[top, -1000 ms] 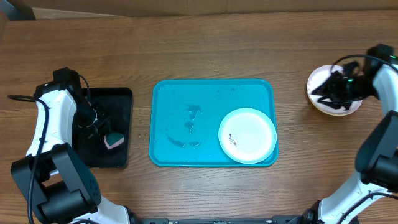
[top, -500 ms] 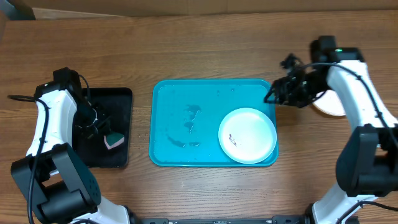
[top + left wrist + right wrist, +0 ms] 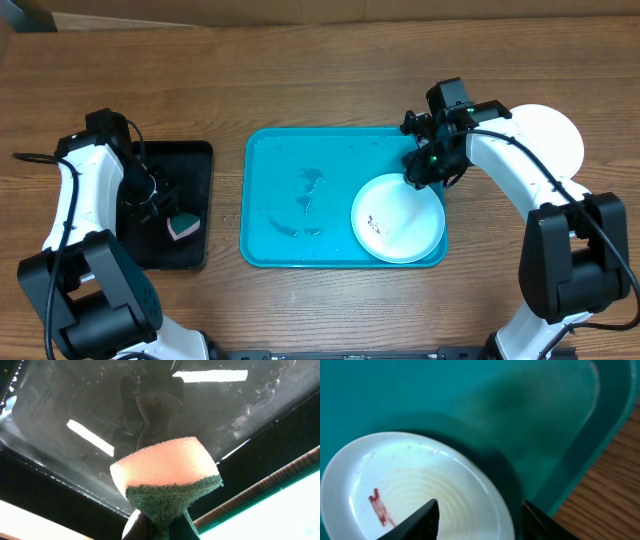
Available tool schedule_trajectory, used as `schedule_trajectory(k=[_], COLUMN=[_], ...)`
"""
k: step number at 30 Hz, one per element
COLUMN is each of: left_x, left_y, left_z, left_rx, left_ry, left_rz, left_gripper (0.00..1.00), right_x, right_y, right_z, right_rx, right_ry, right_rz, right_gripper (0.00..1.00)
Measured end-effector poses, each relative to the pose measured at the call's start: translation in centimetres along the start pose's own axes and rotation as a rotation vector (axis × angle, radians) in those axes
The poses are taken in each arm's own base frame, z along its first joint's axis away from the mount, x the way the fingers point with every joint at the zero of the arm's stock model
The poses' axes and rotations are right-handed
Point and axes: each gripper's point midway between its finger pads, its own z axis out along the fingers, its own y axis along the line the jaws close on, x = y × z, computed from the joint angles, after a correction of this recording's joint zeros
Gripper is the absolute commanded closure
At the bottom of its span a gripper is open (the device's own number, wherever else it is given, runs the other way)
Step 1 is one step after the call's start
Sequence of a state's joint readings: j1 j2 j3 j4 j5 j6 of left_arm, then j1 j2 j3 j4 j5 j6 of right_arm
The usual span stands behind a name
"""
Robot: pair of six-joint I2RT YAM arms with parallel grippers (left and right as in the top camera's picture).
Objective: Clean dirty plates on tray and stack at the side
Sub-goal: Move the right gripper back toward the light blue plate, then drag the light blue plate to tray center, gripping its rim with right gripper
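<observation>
The turquoise tray point(image 3: 300, 230) lies mid-table. One pale mint-white plate point(image 3: 398, 217) sits in its right half, with a dark-red smear point(image 3: 379, 506) that shows in the right wrist view. My right gripper point(image 3: 421, 172) is open and empty, just above this plate's far right rim point(image 3: 479, 510). A white plate point(image 3: 548, 138) lies on the wood to the right of the tray; anything under it is hidden. My left gripper point(image 3: 163, 208) is shut on a pink and green sponge point(image 3: 183, 226), which also shows in the left wrist view point(image 3: 167, 475).
A smaller black tray point(image 3: 170, 170) lies left of the turquoise tray, under the sponge; its wet floor shows in the left wrist view point(image 3: 75, 425). Water streaks point(image 3: 308, 190) lie on the left half of the turquoise tray. Brown wooden table point(image 3: 320, 80) all around.
My right arm swung left from the plates at the table's right side to above the plate on the tray. The white plate now shows uncovered at the side. The left arm has not moved.
</observation>
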State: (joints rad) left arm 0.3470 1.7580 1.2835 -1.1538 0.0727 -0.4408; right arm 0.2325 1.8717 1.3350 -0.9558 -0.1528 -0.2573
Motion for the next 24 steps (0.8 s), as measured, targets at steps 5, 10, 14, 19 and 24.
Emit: schedule_trajectory(k=[5,10,14,19,24], left_x=[0.1,0.1,0.1,0.1,0.1], left_y=[-0.2,-0.4,-0.4,-0.4,-0.4], left_z=[0.0,0.0,0.0,0.0,0.0], left_rx=[0.013,0.021,0.021,0.021,0.021], left_ry=[0.006,0.006,0.006,0.006,0.006], left_rz=[0.0,0.0,0.0,0.0,0.001], left_gripper=[0.96,0.96,0.96,0.96,0.96], right_x=[0.6,1.8,1.8,2.0,2.2], right_y=[-0.5,0.0,0.1,0.0,-0.3], right_z=[1.0,1.7,1.7,1.7,2.0], right_rx=[0.022,-0.007,-0.012,-0.009,0.014], right_ry=[0.003,0.033,0.034,0.044,0.047], right_rz=[-0.003,-0.002,0.0,0.002,0.003], right_gripper=[0.51,0.57,0.57,0.57,0.57])
